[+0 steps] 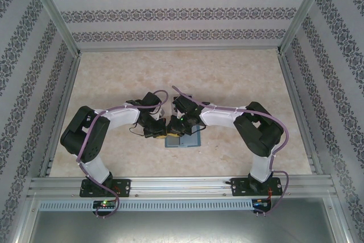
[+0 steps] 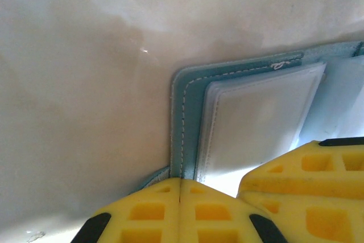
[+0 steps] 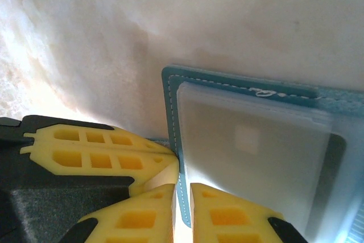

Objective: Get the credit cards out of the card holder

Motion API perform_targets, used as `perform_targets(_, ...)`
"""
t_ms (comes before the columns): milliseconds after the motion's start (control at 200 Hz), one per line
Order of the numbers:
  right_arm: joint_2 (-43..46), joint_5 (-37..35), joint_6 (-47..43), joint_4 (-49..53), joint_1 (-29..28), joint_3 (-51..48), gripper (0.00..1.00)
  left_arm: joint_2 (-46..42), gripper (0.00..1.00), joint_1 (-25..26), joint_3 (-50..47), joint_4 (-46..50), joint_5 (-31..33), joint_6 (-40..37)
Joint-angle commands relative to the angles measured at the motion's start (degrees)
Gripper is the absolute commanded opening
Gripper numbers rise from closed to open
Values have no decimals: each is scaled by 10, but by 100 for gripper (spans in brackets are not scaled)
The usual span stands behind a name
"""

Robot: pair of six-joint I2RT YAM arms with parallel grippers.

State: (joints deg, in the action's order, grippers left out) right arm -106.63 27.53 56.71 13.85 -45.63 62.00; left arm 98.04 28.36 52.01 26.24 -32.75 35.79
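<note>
left gripper point(image 2: 180, 185): pressed together, tips at card holder point(image 2: 183, 119) edge | right gripper point(image 3: 183, 190): part open at card holder edge

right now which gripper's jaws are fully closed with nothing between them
The left gripper: its jaws meet with no gap. On the right gripper the jaws are part open at the teal edge of the card holder.

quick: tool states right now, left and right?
Left tool: closed, tips at the card holder edge; grip cannot be told.
Right tool: part open at the card holder edge.
</note>
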Motion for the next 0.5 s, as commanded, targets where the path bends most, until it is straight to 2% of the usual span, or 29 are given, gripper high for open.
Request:
perform_targets(0,-21,-8,1,16,-12,-7,16,-3,0,-6,-6,-3,0,-10)
perform_targets(345,-13,-16,-2,26,-11,-12,9,-2,0,-6,-6,3,6,-11)
perform_targets(495,-16,-17,-6,30,-11,-9,13,-2,0,-6,-4,5,6,-12)
